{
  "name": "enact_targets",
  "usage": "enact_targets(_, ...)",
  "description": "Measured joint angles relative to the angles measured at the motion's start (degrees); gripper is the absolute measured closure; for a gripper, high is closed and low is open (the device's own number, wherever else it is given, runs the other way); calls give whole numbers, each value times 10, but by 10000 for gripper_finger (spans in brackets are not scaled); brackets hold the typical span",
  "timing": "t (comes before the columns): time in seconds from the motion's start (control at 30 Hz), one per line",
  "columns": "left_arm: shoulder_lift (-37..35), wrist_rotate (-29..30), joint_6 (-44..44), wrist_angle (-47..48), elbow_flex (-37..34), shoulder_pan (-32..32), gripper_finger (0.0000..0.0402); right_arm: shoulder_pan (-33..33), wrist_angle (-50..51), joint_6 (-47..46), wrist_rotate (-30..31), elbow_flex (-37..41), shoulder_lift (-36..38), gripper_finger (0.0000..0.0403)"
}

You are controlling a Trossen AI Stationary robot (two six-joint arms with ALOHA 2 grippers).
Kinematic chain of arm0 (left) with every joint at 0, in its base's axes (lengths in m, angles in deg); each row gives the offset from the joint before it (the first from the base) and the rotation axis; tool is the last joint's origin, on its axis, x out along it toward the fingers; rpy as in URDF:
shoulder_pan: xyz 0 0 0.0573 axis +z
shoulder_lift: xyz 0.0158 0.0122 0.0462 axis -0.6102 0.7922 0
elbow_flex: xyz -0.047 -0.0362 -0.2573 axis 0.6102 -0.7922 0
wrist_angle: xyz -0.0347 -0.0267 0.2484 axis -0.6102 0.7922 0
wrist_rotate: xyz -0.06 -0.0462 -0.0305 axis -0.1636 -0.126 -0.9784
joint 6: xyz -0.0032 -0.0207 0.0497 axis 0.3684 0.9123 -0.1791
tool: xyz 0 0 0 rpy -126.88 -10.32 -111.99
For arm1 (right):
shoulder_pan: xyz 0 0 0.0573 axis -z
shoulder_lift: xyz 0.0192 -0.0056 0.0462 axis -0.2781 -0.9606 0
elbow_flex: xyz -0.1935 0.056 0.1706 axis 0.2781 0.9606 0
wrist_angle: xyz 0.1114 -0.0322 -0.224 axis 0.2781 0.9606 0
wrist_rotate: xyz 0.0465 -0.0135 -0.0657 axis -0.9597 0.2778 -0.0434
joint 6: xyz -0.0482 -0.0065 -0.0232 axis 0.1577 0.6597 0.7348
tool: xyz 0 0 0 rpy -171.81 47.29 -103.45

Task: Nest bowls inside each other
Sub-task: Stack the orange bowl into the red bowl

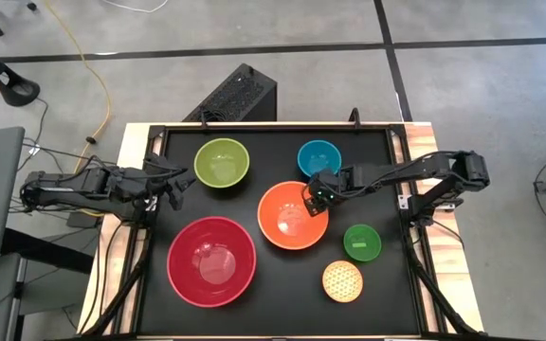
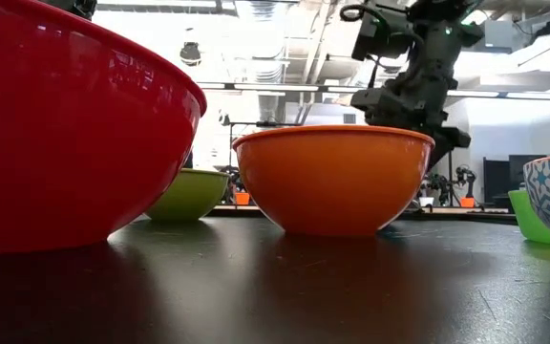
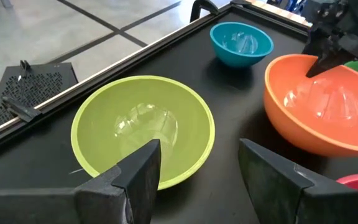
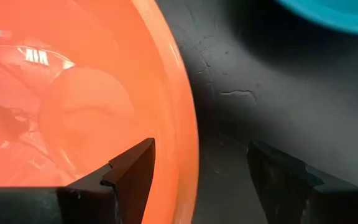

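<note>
Both arms reach inward, left gripper (image 1: 175, 186) and right gripper (image 1: 317, 201) spread wide

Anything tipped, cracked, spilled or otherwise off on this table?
Nothing stands out. All six bowls sit upright and apart, from the red bowl to the orange bowl, whose rim the open right gripper straddles.

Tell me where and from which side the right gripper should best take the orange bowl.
Probably by its thin rim, from above, on the side facing the blue bowl. The orange bowl sits upright and empty, its wall too wide to span, so only the lip fits between fingers. The right gripper is open and already straddles that lip, one finger inside, one outside. The left gripper waits open by the lime green bowl.
</note>
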Motion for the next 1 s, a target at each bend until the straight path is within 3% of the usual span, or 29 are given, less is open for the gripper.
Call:
enact_targets(0.2,0,0,2,1,0,0,199,3,-16,-6,-2,12,0,170)
enact_targets(0.3,0,-1,3,9,0,0,199,8,-15,-15,-3,12,0,228)
enact_targets(0.47,0,-9,3,26,0,0,199,19,-7,-16,-12,12,7,357)
enact_targets(0.53,0,-20,2,27,0,0,199,25,-9,-15,-27,10,22,386)
enact_targets(0.77,0,-33,-13,26,0,0,199,29,-12,-45,-30,-20,77,382)
enact_targets(1.0,0,-81,-77,2,0,0,199,-12,-22,-81,-11,-74,89,389)
